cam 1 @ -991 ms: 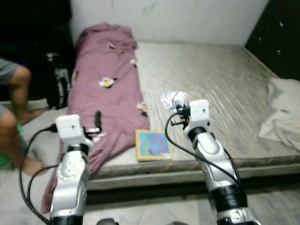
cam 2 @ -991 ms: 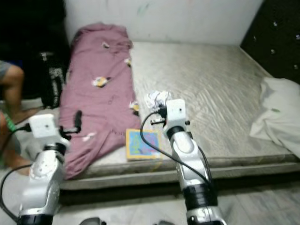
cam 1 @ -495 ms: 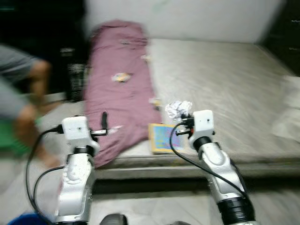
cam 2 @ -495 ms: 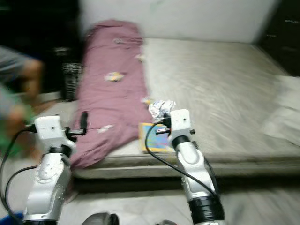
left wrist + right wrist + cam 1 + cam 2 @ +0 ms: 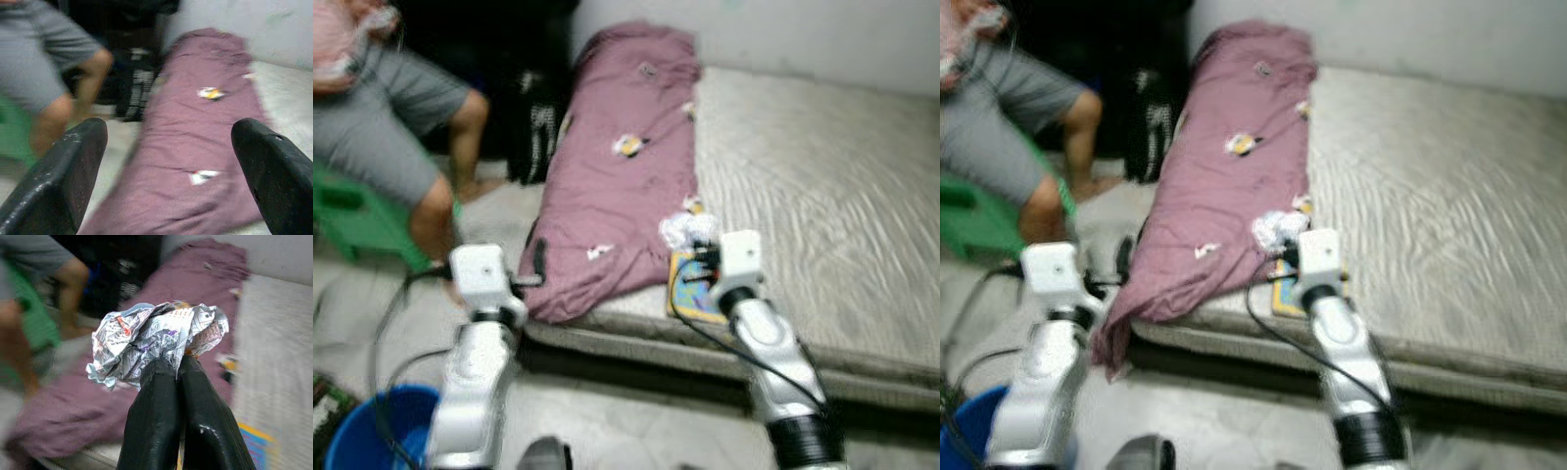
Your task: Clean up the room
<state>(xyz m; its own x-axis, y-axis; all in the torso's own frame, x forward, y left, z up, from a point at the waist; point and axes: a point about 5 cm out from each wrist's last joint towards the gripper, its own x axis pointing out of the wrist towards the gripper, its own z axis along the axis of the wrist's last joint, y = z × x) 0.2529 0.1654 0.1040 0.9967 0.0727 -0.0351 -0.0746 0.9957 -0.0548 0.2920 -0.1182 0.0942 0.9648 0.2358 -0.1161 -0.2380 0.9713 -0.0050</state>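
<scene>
1. The right end effector (image 5: 178, 364) is clamped on a crumpled ball of newspaper (image 5: 156, 340), held up in front of the robot, over the near edge of the mattress (image 5: 822, 196).
2. The left end effector (image 5: 171, 161) is spread wide and carries nothing; it faces the mauve blanket (image 5: 622, 186) lying along the bed's left side.
3. A blue bucket (image 5: 367, 431) stands on the floor at the robot's near left, a likely place for the paper, I judge.
4. A person (image 5: 401, 127) sits on a green stool (image 5: 362, 211) close to that side, legs near the path.
5. Risks: only the fingertips pinch the paper, so a swing could shake it loose; the views are blurred, so the aim at the bucket may suffer; a wide turn could brush the person's legs.
6. A colourful book (image 5: 690, 289) lies uncollected.
</scene>
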